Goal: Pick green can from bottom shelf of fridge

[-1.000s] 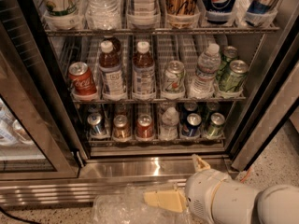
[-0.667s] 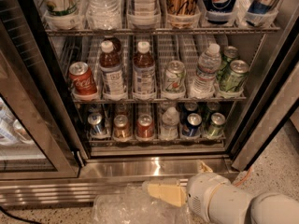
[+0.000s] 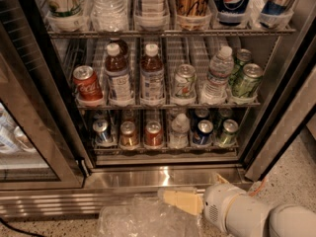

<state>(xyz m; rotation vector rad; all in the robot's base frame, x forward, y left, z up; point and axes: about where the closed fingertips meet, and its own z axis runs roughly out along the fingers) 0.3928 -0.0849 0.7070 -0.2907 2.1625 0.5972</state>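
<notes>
The fridge (image 3: 163,176) stands open in front of me. Its bottom shelf (image 3: 165,146) holds a row of small cans in narrow lanes. The dark-green can (image 3: 228,133) with a silver top stands upright at the right end of that row, next to a dark-blue can (image 3: 203,132). My gripper (image 3: 190,185) is low in front of the fridge's steel base, below and left of the green can and well apart from it. Its tan fingers (image 3: 180,201) are spread and hold nothing. The white wrist (image 3: 232,212) is at the bottom right.
The middle rack holds bottles, a red cola can (image 3: 88,85) and paler green cans (image 3: 246,80). A closed glass door (image 3: 29,132) stands at the left and the steel door frame (image 3: 286,127) at the right. A crumpled clear plastic bag (image 3: 143,220) lies on the floor.
The wrist has shifted slightly right and lower, and the gripper has turned a little. The cans have not moved.
</notes>
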